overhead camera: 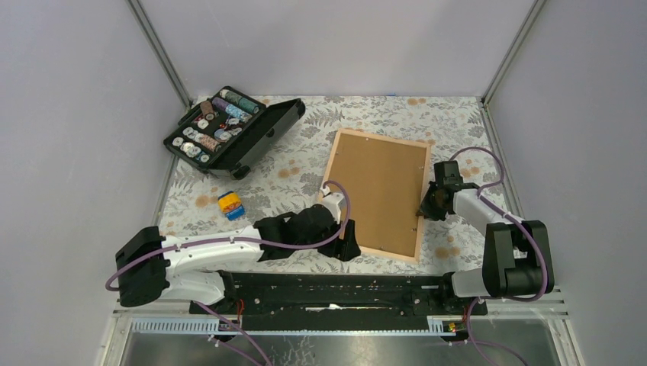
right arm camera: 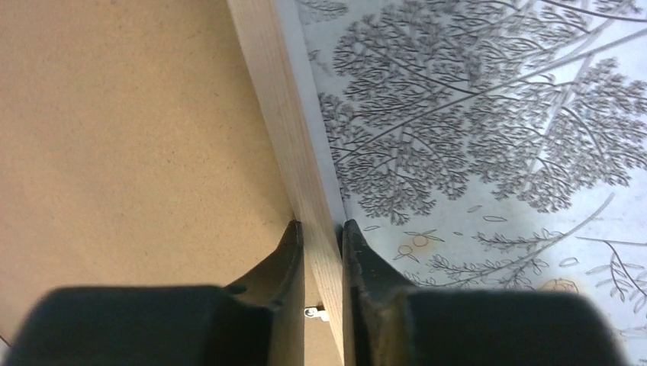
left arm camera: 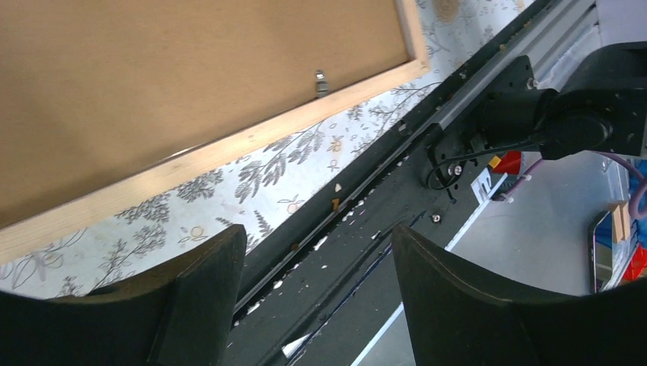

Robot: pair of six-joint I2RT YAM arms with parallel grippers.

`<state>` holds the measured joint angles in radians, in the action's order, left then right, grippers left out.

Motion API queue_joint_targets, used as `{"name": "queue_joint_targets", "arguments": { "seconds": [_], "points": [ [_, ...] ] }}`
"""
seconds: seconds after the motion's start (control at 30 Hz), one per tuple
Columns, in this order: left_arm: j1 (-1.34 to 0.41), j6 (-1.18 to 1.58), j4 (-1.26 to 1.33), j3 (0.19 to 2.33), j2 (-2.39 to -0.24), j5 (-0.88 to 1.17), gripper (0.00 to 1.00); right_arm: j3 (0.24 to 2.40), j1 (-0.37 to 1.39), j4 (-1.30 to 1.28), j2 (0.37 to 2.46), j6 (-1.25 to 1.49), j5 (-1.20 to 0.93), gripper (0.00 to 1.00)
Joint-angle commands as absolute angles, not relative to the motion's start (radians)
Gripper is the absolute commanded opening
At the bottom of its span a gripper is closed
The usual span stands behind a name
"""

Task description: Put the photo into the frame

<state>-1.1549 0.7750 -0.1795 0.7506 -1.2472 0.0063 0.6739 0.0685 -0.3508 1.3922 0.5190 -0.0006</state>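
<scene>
The frame (overhead camera: 384, 137) lies flat on the flowered cloth, back side up, with a plain brown backing board (overhead camera: 378, 191) filling its centre. The photo is hidden. My right gripper (overhead camera: 424, 211) sits on the frame's right side. In the right wrist view its fingers (right arm camera: 321, 229) are shut on the pale wooden rail (right arm camera: 282, 122), one on the board side and one on the outer side. My left gripper (overhead camera: 347, 245) hovers at the frame's near left corner. It stands open (left arm camera: 317, 255) with nothing between its fingers, above the table edge and just off the frame's near rail (left arm camera: 252, 141).
An open black case (overhead camera: 229, 130) holding several small items stands at the back left. A small coloured cube (overhead camera: 230, 205) lies left of the frame. The black mounting rail (overhead camera: 328, 286) runs along the near edge. Grey walls close in both sides.
</scene>
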Motion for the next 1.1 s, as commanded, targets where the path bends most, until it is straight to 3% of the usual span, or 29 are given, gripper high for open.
{"name": "queue_joint_targets", "arguments": {
  "seconds": [0.0,0.03,0.33,0.63,0.9,1.07],
  "points": [
    [-1.190,0.729,-0.082,0.809,-1.258,-0.030,0.76,0.646,0.077,-0.330,1.385,0.557,-0.031,0.05],
    [-1.194,0.718,-0.074,0.812,-1.264,-0.029,0.77,0.644,0.076,-0.329,1.379,0.561,-0.043,0.00],
    [-1.281,0.499,-0.043,0.843,-1.313,-0.157,0.85,0.696,0.076,-0.367,1.309,0.543,-0.311,0.00],
    [-1.529,-0.006,0.083,0.871,-1.414,-0.574,0.89,0.766,0.076,-0.478,1.242,0.503,-0.299,0.00],
    [-1.633,-0.304,0.266,0.940,-1.645,-0.773,0.98,0.792,0.076,-0.492,1.258,0.512,-0.349,0.00],
    [-1.638,-0.389,0.304,0.972,-1.734,-0.744,0.98,0.810,0.076,-0.510,1.259,0.506,-0.345,0.00]
  ]
}}
